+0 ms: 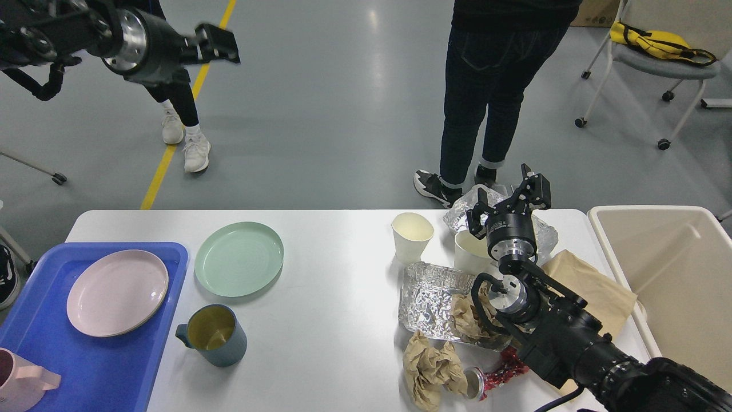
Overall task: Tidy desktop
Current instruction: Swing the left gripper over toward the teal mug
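The white desktop (337,274) spans the view. On its left half lie a green plate (239,258) and a blue-grey mug (213,335). Its right half holds a paper cup (412,236), a second white cup (470,252), a foil tray (429,297) with crumpled brown paper, a loose paper wad (432,372) and a crushed red can (492,377). My right gripper (509,197) is open and empty, above the second cup and the crumpled foil (546,232). My left gripper (220,44) is raised high at the far left, off the table, its fingers indistinct.
A blue tray (114,366) at the front left holds a pink plate (117,292) and a pink mug (17,383). A beige bin (675,274) stands at the right edge, with a brown paper bag (595,292) beside it. One person (492,86) stands behind the table and another (183,114) at the far left.
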